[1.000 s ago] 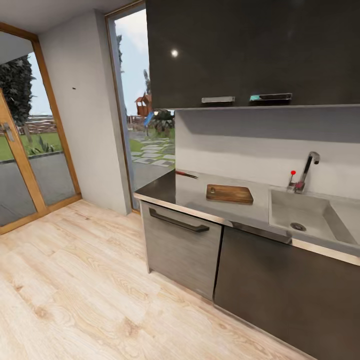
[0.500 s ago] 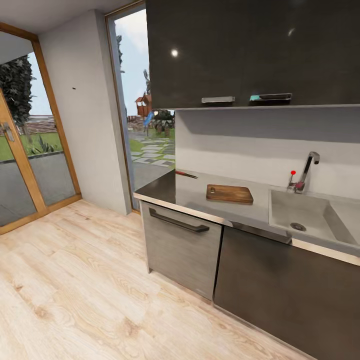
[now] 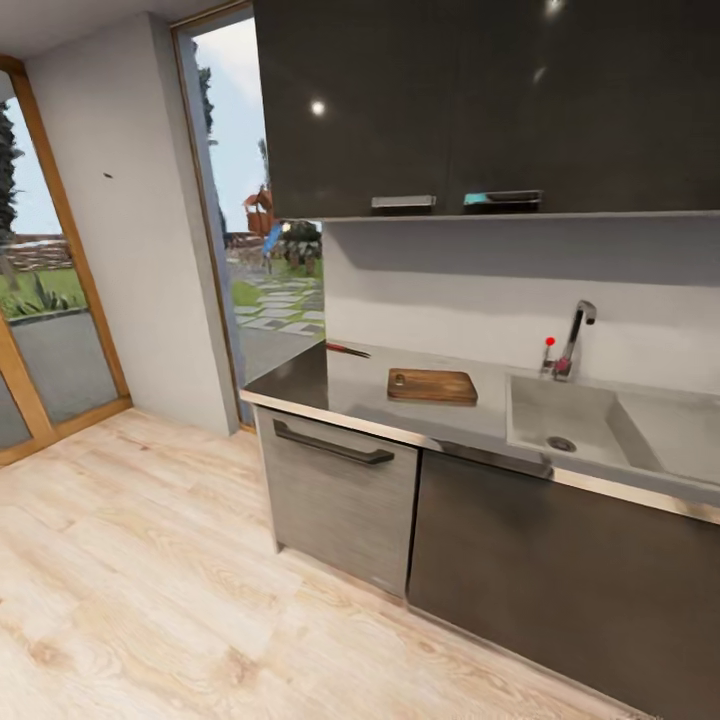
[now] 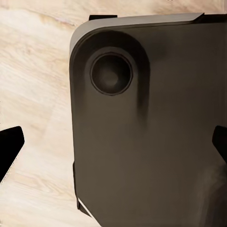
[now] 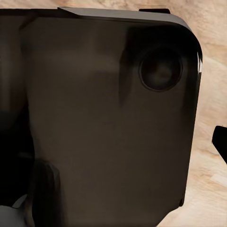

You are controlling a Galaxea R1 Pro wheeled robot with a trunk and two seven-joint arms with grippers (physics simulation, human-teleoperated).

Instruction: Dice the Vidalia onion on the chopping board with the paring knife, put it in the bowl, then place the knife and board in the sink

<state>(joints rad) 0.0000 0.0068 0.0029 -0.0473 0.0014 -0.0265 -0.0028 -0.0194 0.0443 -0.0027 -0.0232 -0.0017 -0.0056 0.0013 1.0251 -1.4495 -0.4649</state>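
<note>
light wood floor (image 3: 150,600) nearest, running up to dark cabinets with a drawer (image 3: 335,500) that has a dark bar handle. above that the grey countertop (image 3: 360,395). chopping board (image 3: 432,385) lies flat on it, slot hole toward the window end. paring knife (image 3: 347,350) sits further back and left of the board, apart from it, near the wall. sink (image 3: 560,415) is right of the board, drain visible, tap (image 3: 572,340) with red knob behind. left gripper (image 4: 113,142) fingertips (image 4: 9,146) sit wide apart over the robot's dark base, released. right gripper: one tip (image 5: 220,142) visible, can't tell its state.
</note>
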